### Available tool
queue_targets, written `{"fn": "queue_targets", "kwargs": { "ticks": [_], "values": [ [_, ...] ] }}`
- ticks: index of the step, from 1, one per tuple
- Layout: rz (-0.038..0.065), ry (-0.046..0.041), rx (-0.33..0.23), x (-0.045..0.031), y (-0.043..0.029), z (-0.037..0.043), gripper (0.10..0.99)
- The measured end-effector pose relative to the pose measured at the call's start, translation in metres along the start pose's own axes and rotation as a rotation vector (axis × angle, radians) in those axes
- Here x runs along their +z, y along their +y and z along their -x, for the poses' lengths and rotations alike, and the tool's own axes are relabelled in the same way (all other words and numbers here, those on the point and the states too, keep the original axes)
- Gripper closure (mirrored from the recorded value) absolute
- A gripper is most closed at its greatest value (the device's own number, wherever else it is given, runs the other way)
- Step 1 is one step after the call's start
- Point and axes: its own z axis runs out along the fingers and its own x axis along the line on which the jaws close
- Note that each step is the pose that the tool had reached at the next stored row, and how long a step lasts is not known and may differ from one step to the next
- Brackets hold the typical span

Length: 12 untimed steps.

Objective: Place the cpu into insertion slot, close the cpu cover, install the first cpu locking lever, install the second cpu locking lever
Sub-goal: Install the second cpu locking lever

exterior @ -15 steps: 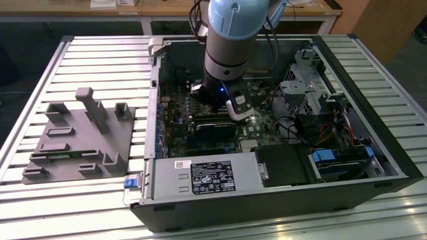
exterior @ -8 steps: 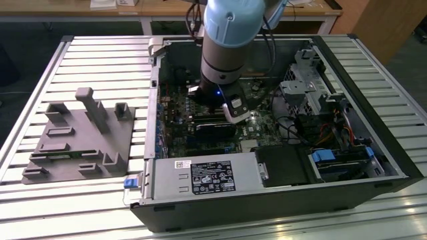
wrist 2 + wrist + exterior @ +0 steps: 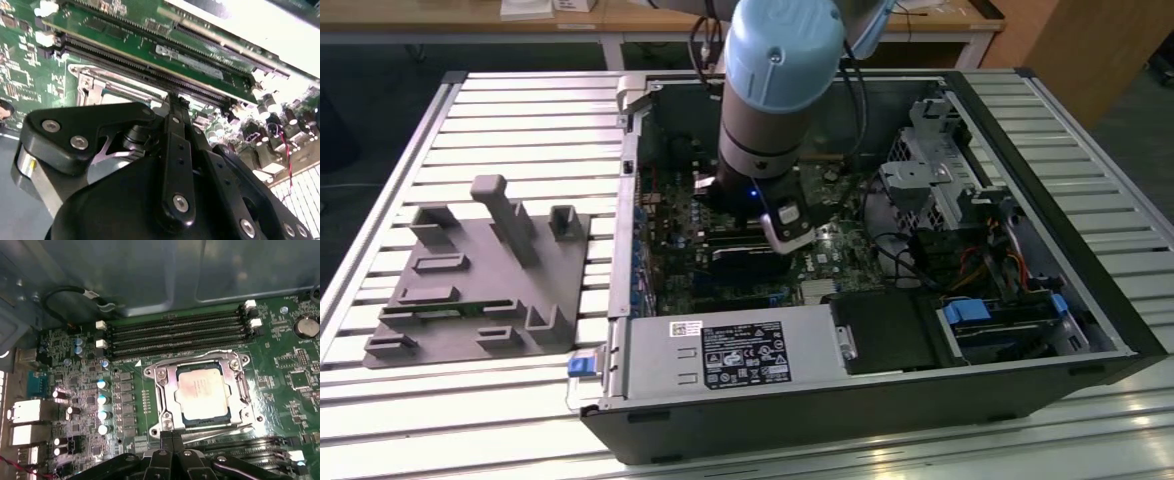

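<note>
**Arm inside open computer case**

Gripper (image 3: 167, 436): fingers pressed together, holding nothing, tips at the socket's edge. Cpu (image 3: 202, 391): seated flat in the insertion slot (image 3: 172, 407). Cpu cover (image 3: 239, 385): lying closed around the chip. Motherboard (image 3: 295, 385): green, memory slots (image 3: 175, 332) beside the socket.

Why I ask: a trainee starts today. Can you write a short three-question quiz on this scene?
1. True or false: the cpu lies in the insertion slot.
2. The cpu cover is: A) down around the chip; B) standing upright; C) lying outside the case.
3. Fill in: in the exterior view, the grey fixture lies to the computer case's ____.

Key: 1 true; 2 A; 3 left.
</note>
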Motion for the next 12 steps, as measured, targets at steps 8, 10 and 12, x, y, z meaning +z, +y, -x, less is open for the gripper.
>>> {"fn": "queue_targets", "kwargs": {
  "ticks": [8,10,12],
  "values": [
    [0.047,0.007,-0.001,-0.0011,-0.0127,0.0014,0.98],
    [0.054,0.008,-0.001,-0.0009,-0.0155,0.0015,0.98],
    [0.062,0.0091,-0.001,0.0,-0.0167,0.0004,0.98]
  ]
}}
